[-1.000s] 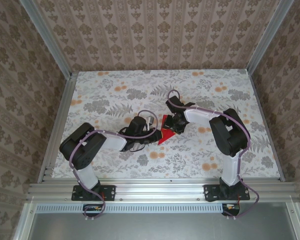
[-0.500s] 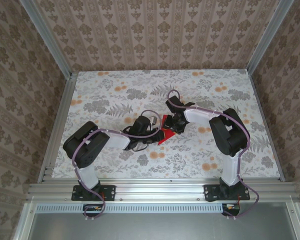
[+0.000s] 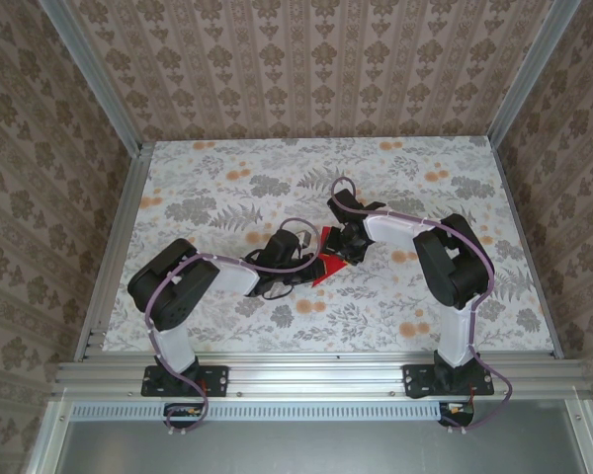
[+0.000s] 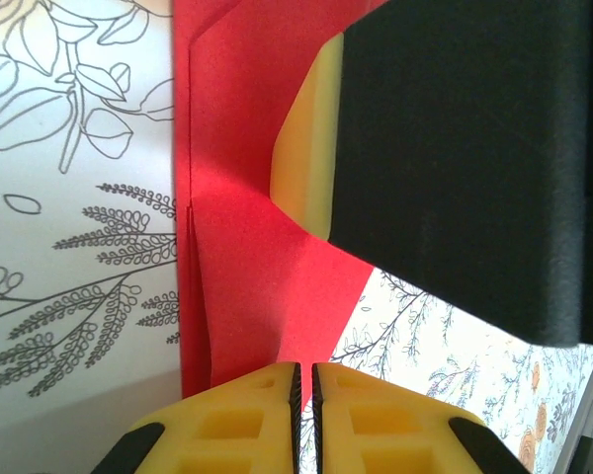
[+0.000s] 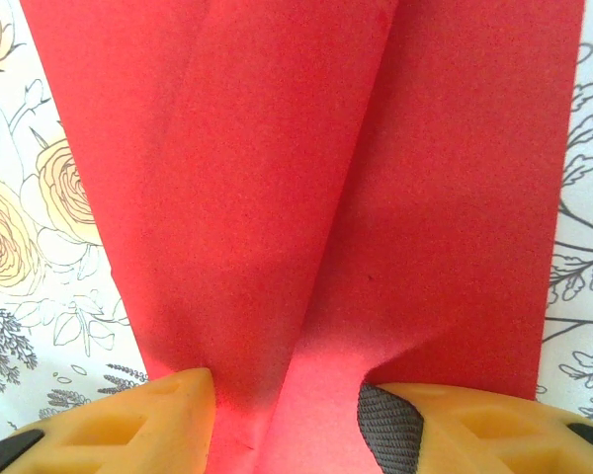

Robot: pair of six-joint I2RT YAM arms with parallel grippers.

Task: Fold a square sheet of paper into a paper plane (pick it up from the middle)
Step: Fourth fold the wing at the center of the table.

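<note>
**A:** Where is the red paper [image 3: 324, 269] lying?

**B:** The overhead camera is showing it on the flowered table [image 3: 208, 178], roughly midway between the two arms. It is lying as a pointed shape with its tip aiming toward the near edge. The left gripper [image 3: 309, 261] is reaching in from the left and the right gripper [image 3: 342, 254] from the right, and each is covering part of it.

**A:** Is that view telling you how the jaws are standing?

**B:** No, they are looking too small there. The left wrist camera is settling it for the left gripper [image 4: 304, 390]. Its yellow fingertips are pressing together with just a thin dark slit between them, right at the paper's edge. I cannot tell whether a layer of paper is sitting in that slit.

**A:** And the right one?

**B:** Its own wrist camera is showing the right gripper [image 5: 287, 420] with its jaws standing well apart and gripping nothing. One fingertip is sitting on each side of a raised fold running up the paper, and both appear to be resting on the red surface.

**A:** Is the left wrist view adding anything else?

**B:** Yes. It is showing one of the right gripper's fingers [image 4: 455, 158], a black block with a yellow pad, sitting over the paper just ahead of the left fingertips. It is also catching a low ridge along the paper's left edge, which the overhead view is losing.
</note>
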